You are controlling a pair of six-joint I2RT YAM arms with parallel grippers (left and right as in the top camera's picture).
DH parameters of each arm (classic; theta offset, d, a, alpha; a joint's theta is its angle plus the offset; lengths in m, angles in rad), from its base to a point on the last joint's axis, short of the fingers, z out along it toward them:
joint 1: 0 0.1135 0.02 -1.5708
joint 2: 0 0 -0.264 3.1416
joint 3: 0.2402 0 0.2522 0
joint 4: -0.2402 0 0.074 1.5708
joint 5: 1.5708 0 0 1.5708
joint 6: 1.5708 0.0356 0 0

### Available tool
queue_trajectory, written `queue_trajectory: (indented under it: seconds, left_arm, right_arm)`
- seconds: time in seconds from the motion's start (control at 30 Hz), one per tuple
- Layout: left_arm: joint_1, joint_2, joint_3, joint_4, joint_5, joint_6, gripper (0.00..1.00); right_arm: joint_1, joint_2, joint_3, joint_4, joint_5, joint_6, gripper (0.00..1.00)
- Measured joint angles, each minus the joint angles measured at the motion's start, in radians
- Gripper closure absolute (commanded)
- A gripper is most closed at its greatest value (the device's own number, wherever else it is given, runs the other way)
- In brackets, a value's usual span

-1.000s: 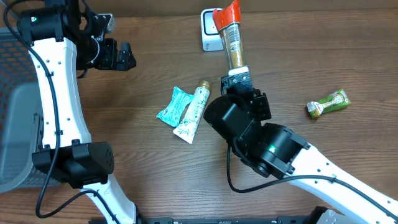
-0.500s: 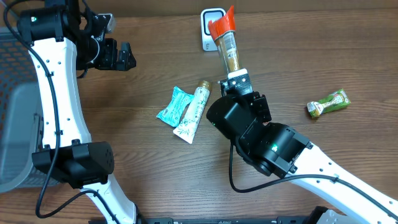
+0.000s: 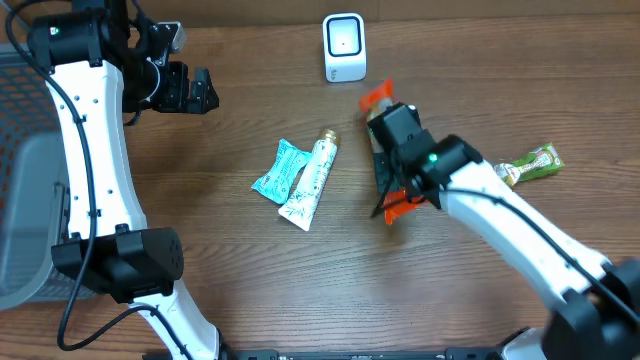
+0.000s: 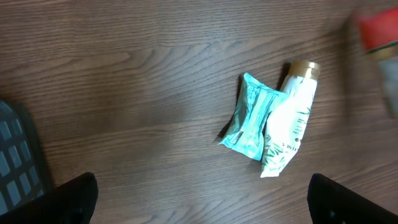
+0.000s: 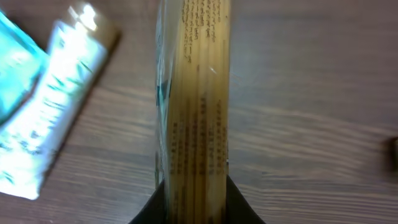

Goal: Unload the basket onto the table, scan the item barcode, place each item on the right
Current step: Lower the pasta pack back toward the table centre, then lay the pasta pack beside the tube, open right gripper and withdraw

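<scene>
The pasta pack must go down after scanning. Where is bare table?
The table is bare right of the scanner, beyond the green snack bar, and at the near edge in front of the white tube. Crowded in the middle: tube, teal packet, and the right fingers shut on the pasta pack.

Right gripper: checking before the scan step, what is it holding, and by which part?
The right gripper holds the spaghetti packet, its fingers pinching across the packet's long, narrow body.

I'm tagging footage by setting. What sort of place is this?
Likely a mock checkout bench: a white scanner on a wooden table, with retail goods nearby: a tube, a snack bar, a spaghetti packet.
</scene>
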Motion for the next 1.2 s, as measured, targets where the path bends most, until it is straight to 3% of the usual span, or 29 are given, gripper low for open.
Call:
queue_trajectory:
  seconds: [0.1, 0.27, 0.43, 0.6, 0.87, 1.2]
  left_arm:
    - [0.0, 0.0, 0.0, 0.0, 0.0, 0.0, 0.0]
    - [0.0, 0.0, 0.0, 0.0, 0.0, 0.0, 0.01]
    - [0.0, 0.0, 0.0, 0.0, 0.0, 0.0, 0.0]
    - [0.0, 0.0, 0.0, 0.0, 0.0, 0.0, 0.0]
    - [0.0, 0.0, 0.0, 0.0, 0.0, 0.0, 0.0]
    - [0.0, 0.0, 0.0, 0.0, 0.0, 0.0, 0.0]
  right_arm:
    - [-0.03, 0.062, -0.003, 0.002, -0.075, -0.024, 0.93]
    - [-0.055, 0.085, -0.004, 0.01, -0.115, -0.038, 0.47]
    - [-0.076, 0.085, 0.0, -0.023, -0.116, -0.093, 0.31]
    - [-0.077, 0.085, 0.071, -0.078, -0.058, -0.152, 0.3]
    - [0.032, 0.099, 0.133, 0.062, 0.068, -0.22, 0.32]
    - [0.149, 0.377, 0.139, 0.185, 0.365, -0.261, 0.32]
